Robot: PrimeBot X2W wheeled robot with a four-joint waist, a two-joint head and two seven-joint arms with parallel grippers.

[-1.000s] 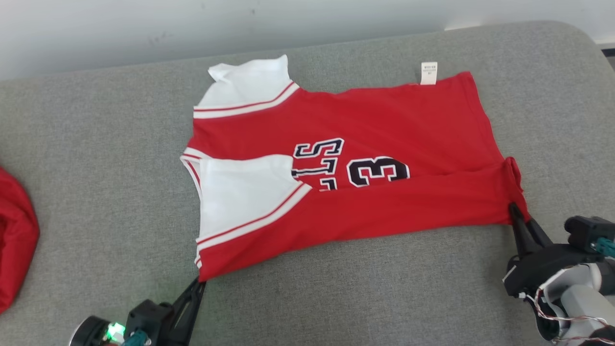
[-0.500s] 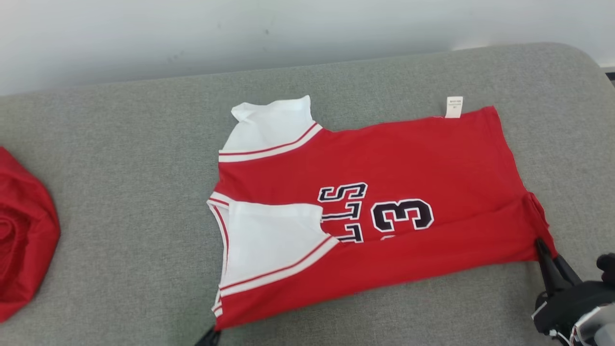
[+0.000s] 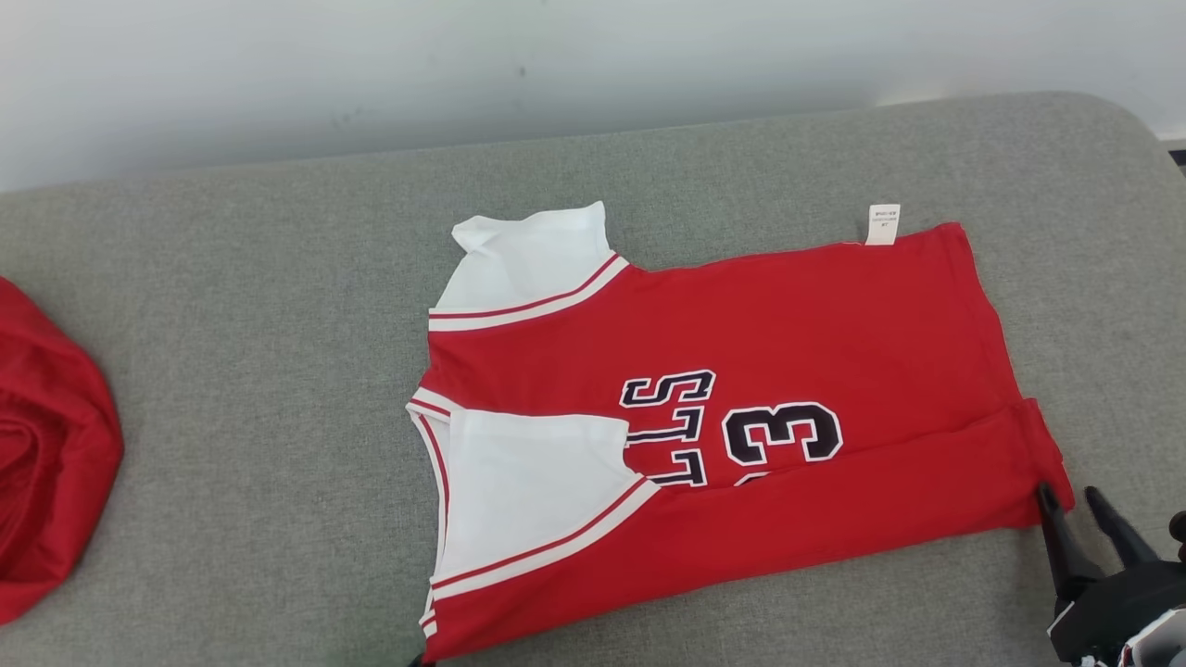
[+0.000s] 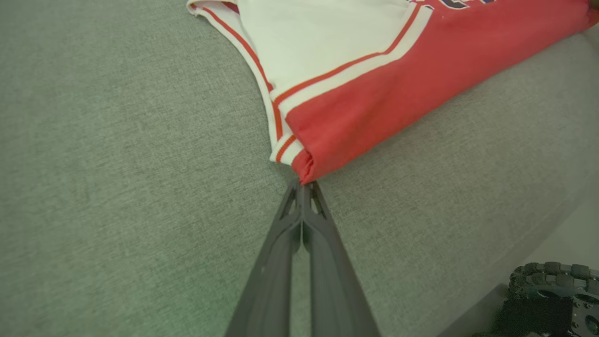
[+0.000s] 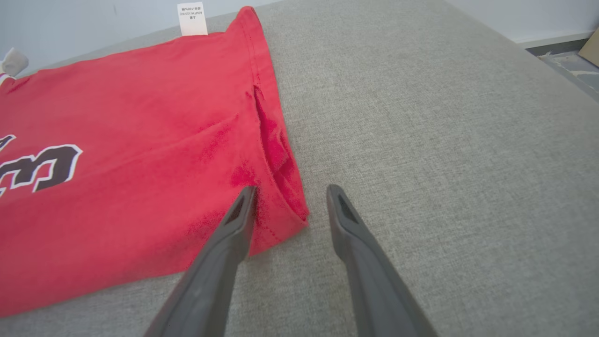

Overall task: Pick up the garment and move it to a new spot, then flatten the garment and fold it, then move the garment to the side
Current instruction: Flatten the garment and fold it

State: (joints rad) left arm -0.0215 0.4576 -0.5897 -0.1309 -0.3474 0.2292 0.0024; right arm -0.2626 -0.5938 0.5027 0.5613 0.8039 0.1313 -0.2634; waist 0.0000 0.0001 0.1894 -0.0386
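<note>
The garment point(image 3: 741, 343) is a red jersey with white shoulder panels and dark lettering, lying flat with its near edge folded over on the grey cushion point(image 3: 232, 371). In the left wrist view my left gripper point(image 4: 303, 183) is shut, pinching the garment's point(image 4: 365, 107) near shoulder corner at its tips. My right gripper point(image 3: 1067, 496) stands open at the hem corner. In the right wrist view its point(image 5: 291, 191) left finger rests on the garment point(image 5: 140, 164) and the right finger on bare cushion, with the corner lying loose between them.
A second red cloth point(image 3: 46, 454) lies bunched at the cushion's left edge. A white care label point(image 3: 883, 224) sticks out of the far hem corner. A pale wall point(image 3: 556, 65) runs behind. The cushion's rounded right end drops off beyond my right gripper.
My right gripper has opened and let go of the hem corner. The left stays shut on its corner. The head camera has tilted, so the whole picture has shifted down.
</note>
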